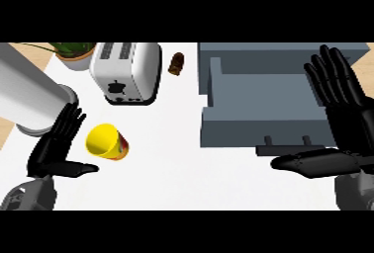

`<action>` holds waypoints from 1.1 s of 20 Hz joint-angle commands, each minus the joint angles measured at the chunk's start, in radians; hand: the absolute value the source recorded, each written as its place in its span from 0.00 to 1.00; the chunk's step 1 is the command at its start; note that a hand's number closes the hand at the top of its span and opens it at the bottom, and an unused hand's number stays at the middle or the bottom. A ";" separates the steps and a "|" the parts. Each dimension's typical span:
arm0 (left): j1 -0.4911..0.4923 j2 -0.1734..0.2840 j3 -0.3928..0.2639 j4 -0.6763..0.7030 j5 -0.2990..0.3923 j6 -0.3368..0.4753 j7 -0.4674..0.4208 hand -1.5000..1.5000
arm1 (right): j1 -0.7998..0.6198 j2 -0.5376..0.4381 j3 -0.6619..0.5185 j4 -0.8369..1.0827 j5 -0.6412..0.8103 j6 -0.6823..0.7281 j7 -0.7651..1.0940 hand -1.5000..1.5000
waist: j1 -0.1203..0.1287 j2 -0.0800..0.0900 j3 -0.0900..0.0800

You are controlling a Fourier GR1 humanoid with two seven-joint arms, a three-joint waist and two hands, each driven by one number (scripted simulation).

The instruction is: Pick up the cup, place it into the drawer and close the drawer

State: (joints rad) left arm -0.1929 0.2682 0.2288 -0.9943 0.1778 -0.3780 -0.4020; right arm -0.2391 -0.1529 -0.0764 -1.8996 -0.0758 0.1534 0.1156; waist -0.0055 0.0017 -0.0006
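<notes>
Your cup (107, 142) stands upright on the surface (175, 168), beside your left hand (57, 148).
Its yellow mouth points up, base down. Both hands are spread apart; your right hand (337, 118) hovers over the open drawer (259, 106).

A white toaster (125, 71) stands between a potted plant (73, 53) and a small brown pastry (176, 63).

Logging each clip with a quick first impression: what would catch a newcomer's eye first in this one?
The yellow cup stands out most, standing upright on the white counter at lower left, just right of the open left hand. At right, the grey drawer stands open, with the open right hand over its right edge. A white toaster sits at upper left.
</notes>
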 commanded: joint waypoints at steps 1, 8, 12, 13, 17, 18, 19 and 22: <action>-0.050 0.043 0.021 0.235 -0.071 -0.026 -0.177 0.00 | -0.035 0.005 -0.011 0.057 0.000 0.002 -0.038 0.00 | -0.001 0.002 0.000; -0.199 0.077 0.027 0.588 -0.149 -0.025 -0.368 0.00 | 0.007 -0.005 -0.008 -0.045 -0.026 0.013 0.033 0.00 | -0.009 0.002 -0.001; -0.276 0.055 0.035 0.756 -0.184 0.026 -0.469 0.00 | -0.017 -0.039 -0.052 -0.012 -0.059 0.040 0.028 0.00 | -0.018 0.006 -0.002; -0.234 0.054 0.016 0.734 -0.207 0.036 -0.550 0.00 | -0.012 -0.009 -0.026 0.002 -0.020 0.012 0.006 0.00 | -0.012 0.005 -0.002; -0.225 0.060 0.032 0.786 -0.197 0.001 -0.616 0.00 | -0.035 -0.009 -0.026 -0.010 -0.031 0.005 0.039 0.00 | -0.020 0.008 -0.004; -0.235 0.023 0.022 0.771 -0.205 0.046 -0.609 0.00 | -0.043 -0.030 -0.040 -0.071 -0.063 0.010 0.104 0.00 | -0.018 0.005 -0.003; -0.295 0.048 0.043 0.790 -0.189 0.030 -0.573 0.00 | -0.066 -0.017 -0.027 0.035 -0.031 0.012 0.040 0.00 | -0.022 0.011 -0.004; -0.265 0.052 0.030 0.807 -0.209 0.022 -0.628 0.00 | -0.040 -0.012 -0.029 0.044 -0.022 0.018 -0.003 0.00 | -0.026 0.014 -0.005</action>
State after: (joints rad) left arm -0.4549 0.3118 0.2575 -0.2238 -0.0200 -0.3039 -0.9157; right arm -0.2862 -0.1792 -0.1171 -1.8818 -0.1200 0.1771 0.1449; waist -0.0260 0.0108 -0.0042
